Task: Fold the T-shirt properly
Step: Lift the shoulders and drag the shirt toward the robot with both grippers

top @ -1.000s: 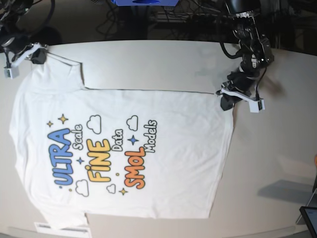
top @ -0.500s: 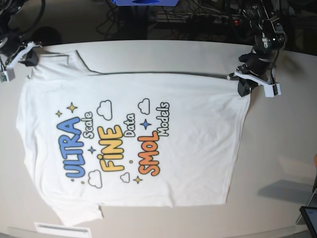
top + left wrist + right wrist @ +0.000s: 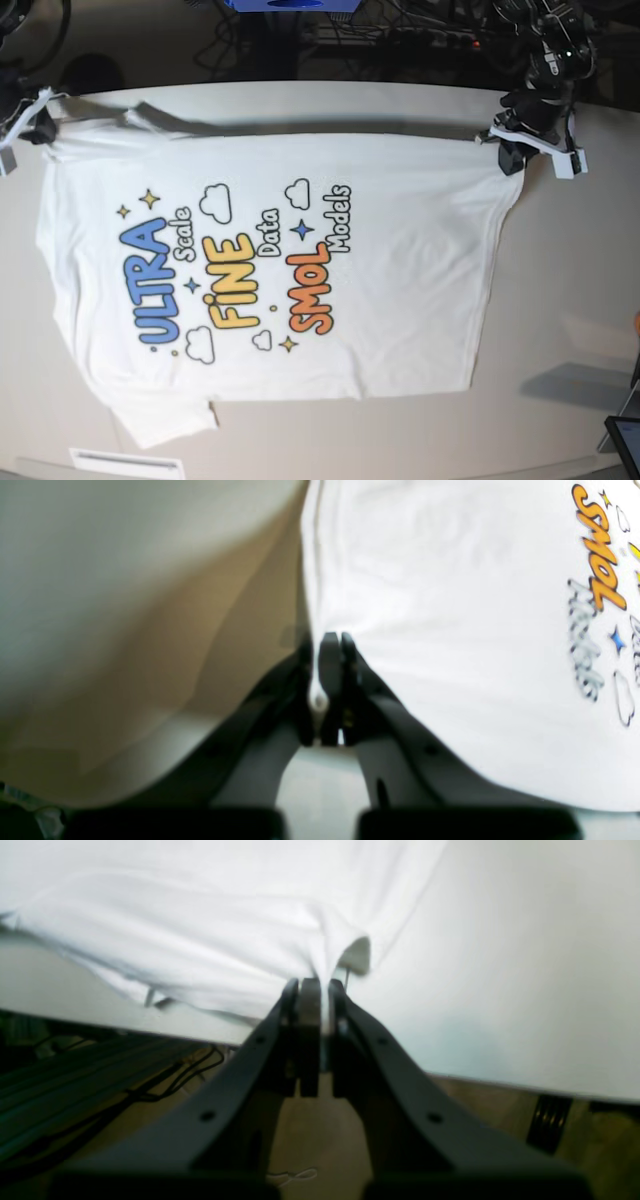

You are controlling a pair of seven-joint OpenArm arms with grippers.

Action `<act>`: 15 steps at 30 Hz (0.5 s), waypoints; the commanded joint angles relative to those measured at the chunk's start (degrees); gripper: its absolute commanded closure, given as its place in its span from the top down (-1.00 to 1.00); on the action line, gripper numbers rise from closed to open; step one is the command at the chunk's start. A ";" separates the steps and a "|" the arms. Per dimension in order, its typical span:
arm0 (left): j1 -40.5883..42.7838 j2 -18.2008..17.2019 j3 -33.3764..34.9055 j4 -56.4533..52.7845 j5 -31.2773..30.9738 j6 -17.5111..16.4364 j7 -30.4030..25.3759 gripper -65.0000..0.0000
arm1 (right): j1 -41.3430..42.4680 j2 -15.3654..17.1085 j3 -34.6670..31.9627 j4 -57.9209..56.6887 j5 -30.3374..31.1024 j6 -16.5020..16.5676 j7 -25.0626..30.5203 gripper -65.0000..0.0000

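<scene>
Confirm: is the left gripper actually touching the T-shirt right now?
Touching. The left wrist view shows the left gripper shut on the T-shirt, its white edge pinched between the closed jaws.

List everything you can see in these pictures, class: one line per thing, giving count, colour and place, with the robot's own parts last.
T-shirt: one, white with blue, yellow and orange cartoon lettering, spread print-up across the table, its far edge lifted at two corners.
Table: one, pale beige, under the shirt.
White strip: one, at the table's near edge, below the sleeve.
Cables: several, dark, behind the table's far edge.
Blue object: one, at the top edge, mostly cut off.
Dark device: one, at the lower right corner, mostly cut off.
Left gripper: one, black, shut on the shirt's hem corner.
Right gripper: one, black, shut on the shirt's other far corner, near the sleeve.
</scene>
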 commanded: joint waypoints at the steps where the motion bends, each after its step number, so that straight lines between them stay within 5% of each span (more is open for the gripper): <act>1: -0.23 -0.50 -0.18 1.13 -1.15 -0.09 -1.58 -1.00 | 0.89 2.18 0.10 0.98 0.55 0.12 1.18 -0.97; 7: -1.46 -1.12 -0.44 0.86 -13.11 0.52 -1.40 -1.00 | 6.78 3.85 -0.07 0.81 0.28 0.12 -1.63 -0.97; 11: -3.04 -2.35 -0.44 0.77 -18.38 6.06 -1.40 -1.00 | 8.63 3.93 -0.43 0.72 0.11 0.12 -1.63 -0.97; 15: -5.15 -3.49 -0.44 0.77 -22.78 7.11 -1.40 -1.00 | 10.47 6.04 -4.56 0.54 0.11 0.12 -1.63 -0.97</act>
